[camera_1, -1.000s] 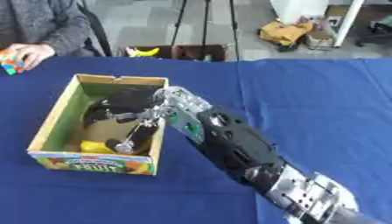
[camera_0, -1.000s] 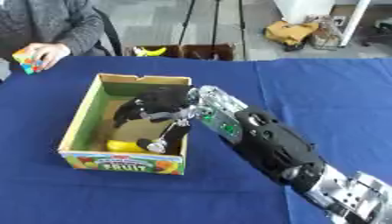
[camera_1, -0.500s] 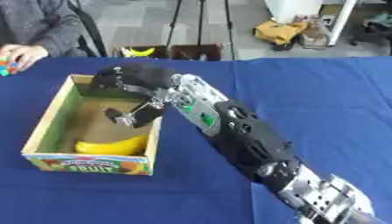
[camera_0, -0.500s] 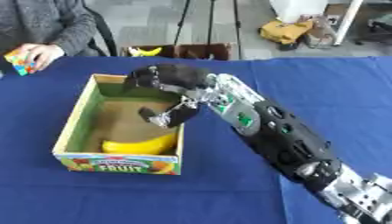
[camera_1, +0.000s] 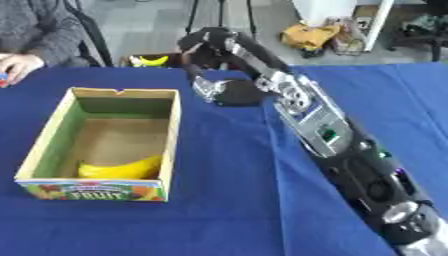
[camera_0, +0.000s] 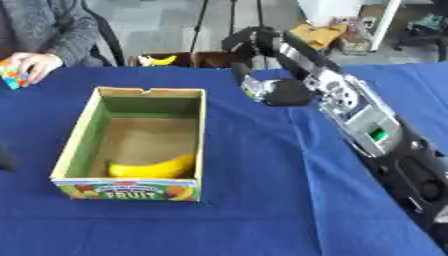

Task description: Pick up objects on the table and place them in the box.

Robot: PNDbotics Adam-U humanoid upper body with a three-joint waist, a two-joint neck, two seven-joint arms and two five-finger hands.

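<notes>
Right hand (camera_0: 262, 82) is hanging above the table beyond the far right corner of the box (camera_0: 199, 145), and it is carrying nothing; its fingers are drooping in a relaxed curl around empty air, as far as I can judge, since motion is smearing them. My left hand is just showing as a dark tip at the left edge of the left eye view.

I am reading this as the gap between one placement and the next pick. The banana (camera_0: 150, 168) is lying inside the box, along the near wall, curved side down against the cardboard floor, so that item is finished. What the next move is calling for is a new target, and I am not seeing any loose object on the blue table (camera_0: 262, 200) within my reach. The only other candidate is a small multicoloured cube (camera_0: 12, 75) at the far left edge, and a person's hand (camera_0: 37, 64) is holding it, so I am waiting on that rather than reaching.

The box is an open, shallow cardboard tray, plain brown inside with green upper walls and a printed fruit panel on its near face; its thin walls are looking easy to nudge. The banana is smooth, yellow and crescent-shaped. The table is wearing a soft, matte blue cloth that is lying flat with faint creases. My arm is hard black casing with silver joints.
</notes>
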